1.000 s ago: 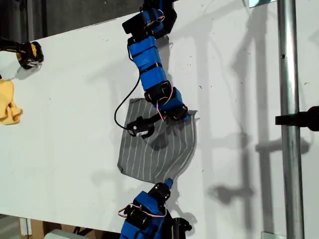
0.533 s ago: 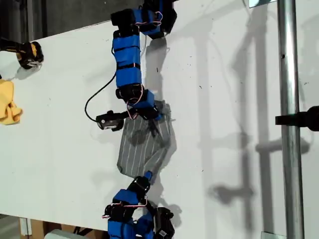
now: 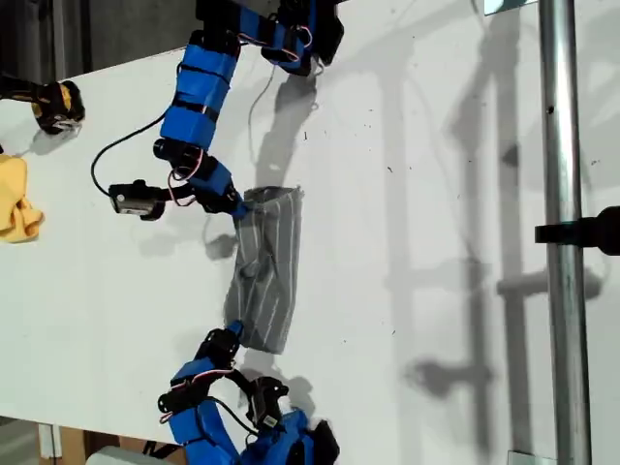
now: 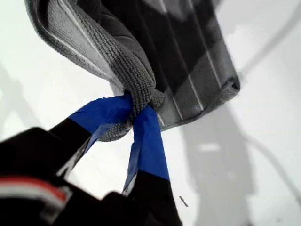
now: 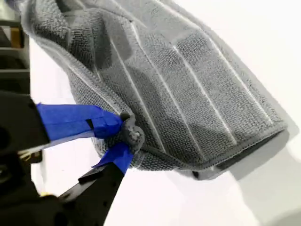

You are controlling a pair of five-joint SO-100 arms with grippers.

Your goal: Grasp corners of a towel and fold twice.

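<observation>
Grey striped towel (image 3: 263, 266) folded over into a narrow band, lying roughly mid-tabletop (image 3: 436, 194), long side running from the edge at the exterior view's top toward the edge at its bottom. One arm's jaws on the band's end nearer the top edge, another arm's on the end nearer the bottom edge, both on the side toward the exterior view's left; which arm is which, impossible to say.

Up close: my first gripper (image 4: 136, 110), blue-taped jaws squeezed tight on a bunched corner (image 4: 141, 94), doubled cloth spreading beyond. My second gripper (image 5: 123, 134) likewise pinched hard on a scrunched corner (image 5: 130, 131), with the white stripes fanning away across the folded layers.

Yellow cloth (image 3: 17, 208) well apart, at the tabletop's edge on the exterior view's left. Metal pole (image 3: 562, 242) running along the exterior view's right side.
</observation>
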